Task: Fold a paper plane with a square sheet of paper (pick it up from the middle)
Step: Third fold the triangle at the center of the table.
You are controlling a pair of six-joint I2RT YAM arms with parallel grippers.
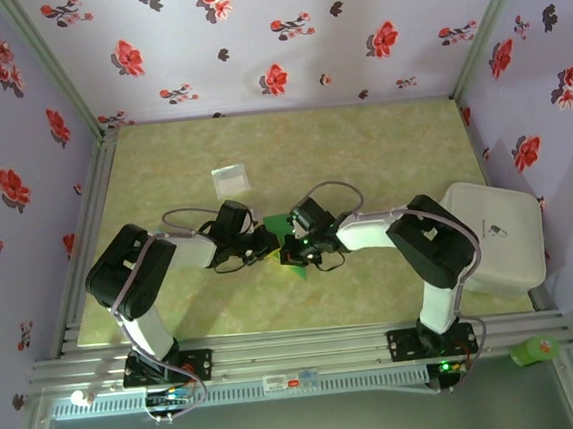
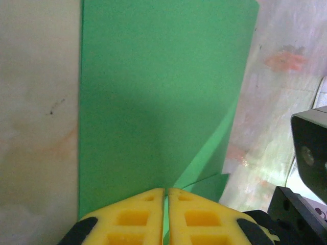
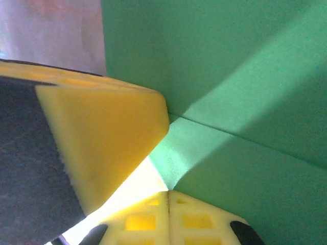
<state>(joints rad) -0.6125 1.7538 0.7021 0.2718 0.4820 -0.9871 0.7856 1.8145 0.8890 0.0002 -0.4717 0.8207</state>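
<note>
Top external view: two robot arms reach inward from the near edge of a pale marbled tabletop and meet at its middle. The left gripper and the right gripper sit almost tip to tip. The square sheet of paper, bright green, lies between and partly under them. Only small green corners show past the black gripper bodies. A small pale square packet lies on the tabletop behind the grippers, well apart from the paper. A white tub sits at the right edge of the tabletop.

Left wrist view: the left gripper has its yellow fingers nearly together, with a thin green edge of the paper pinched in the slit. The sheet stretches away from the fingers, with a folded flap along its right side.

Right wrist view: the right gripper is closed. A creased point of the paper runs down into its fingertips, so it appears to grip the sheet. A yellow finger of the left gripper sits close on the left, touching the paper.
</note>
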